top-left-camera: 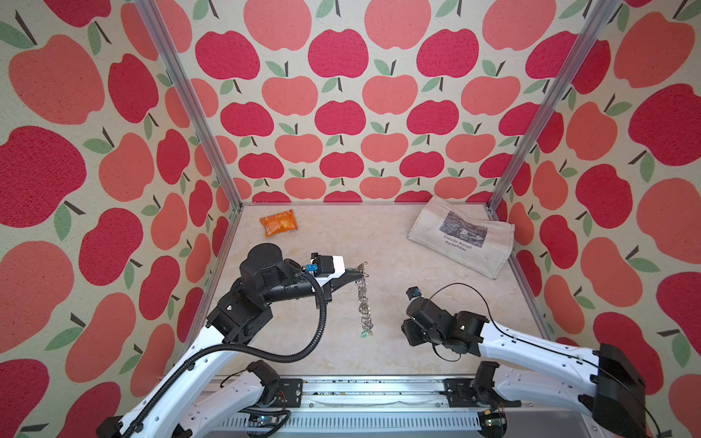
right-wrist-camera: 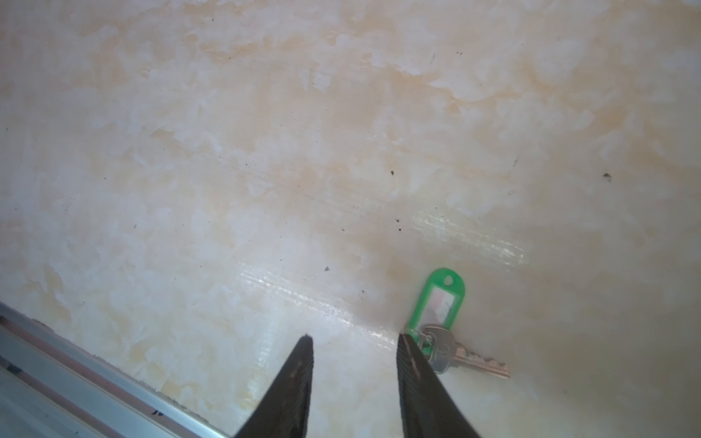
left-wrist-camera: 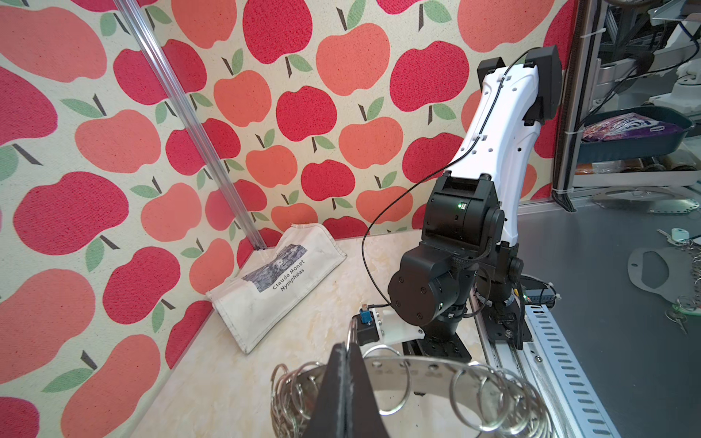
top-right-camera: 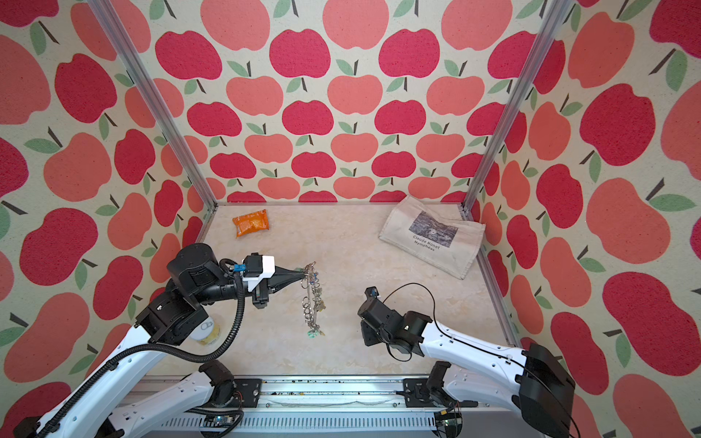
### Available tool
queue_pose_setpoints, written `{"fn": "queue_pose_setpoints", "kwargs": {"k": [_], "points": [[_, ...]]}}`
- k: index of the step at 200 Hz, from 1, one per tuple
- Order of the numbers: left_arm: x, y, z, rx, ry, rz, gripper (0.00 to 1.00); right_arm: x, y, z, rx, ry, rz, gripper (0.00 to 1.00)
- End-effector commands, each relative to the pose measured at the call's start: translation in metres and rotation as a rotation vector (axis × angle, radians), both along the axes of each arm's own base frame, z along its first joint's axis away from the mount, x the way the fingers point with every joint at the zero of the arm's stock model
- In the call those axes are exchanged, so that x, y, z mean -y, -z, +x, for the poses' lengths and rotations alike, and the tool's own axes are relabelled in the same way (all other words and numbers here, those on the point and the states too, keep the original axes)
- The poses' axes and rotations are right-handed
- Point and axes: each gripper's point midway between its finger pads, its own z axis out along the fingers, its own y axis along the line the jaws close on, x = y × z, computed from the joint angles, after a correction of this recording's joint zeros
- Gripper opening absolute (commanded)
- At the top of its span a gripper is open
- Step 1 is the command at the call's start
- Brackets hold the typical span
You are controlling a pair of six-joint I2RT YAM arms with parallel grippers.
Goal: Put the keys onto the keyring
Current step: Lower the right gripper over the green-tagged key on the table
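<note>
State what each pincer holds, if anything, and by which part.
The left pincer clamps the large grey metal keyring hoop by the top of its rim, so it hangs down. The right pincer is open and holds nothing.

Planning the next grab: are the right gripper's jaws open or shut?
Open: the right gripper shows a clear gap, with nothing held between.

The desk (top-left-camera: 398, 246) lies bare and open through its middle. The keyring (top-left-camera: 363, 303) hangs edge-on there, splitting the passage; an orange packet (top-left-camera: 278, 223) and a cloth bag (top-left-camera: 428, 227) crowd the far corners.
</note>
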Motion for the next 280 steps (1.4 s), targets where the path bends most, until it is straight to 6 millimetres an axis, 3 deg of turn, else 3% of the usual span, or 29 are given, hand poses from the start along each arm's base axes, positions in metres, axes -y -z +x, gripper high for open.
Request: {"fn": "queue_pose_setpoints", "kwargs": {"k": [1,74,124,160,219,252,280], "points": [[-0.005,-0.014,-0.003,0.035,-0.010,-0.045,0.00,0.028,0.013,-0.009,-0.004,0.012,-0.146,0.36],[-0.011,-0.017,-0.008,0.030,-0.024,-0.048,0.00,0.012,0.041,-0.026,-0.018,0.015,-0.288,0.37],[-0.014,-0.015,-0.009,0.039,-0.030,-0.036,0.00,0.010,0.042,-0.009,0.041,0.038,-0.332,0.48],[-0.020,-0.014,-0.009,0.037,-0.040,-0.039,0.00,0.006,0.049,-0.003,0.026,0.036,-0.282,0.48],[-0.024,-0.012,-0.011,0.044,-0.052,-0.043,0.00,0.021,0.059,0.011,-0.031,0.069,-0.201,0.48],[-0.025,-0.014,-0.010,0.043,-0.057,-0.048,0.00,0.037,0.046,0.017,-0.003,0.080,-0.253,0.48],[-0.025,-0.015,-0.010,0.042,-0.057,-0.050,0.00,0.059,0.042,0.006,-0.054,0.123,-0.330,0.48]]}}
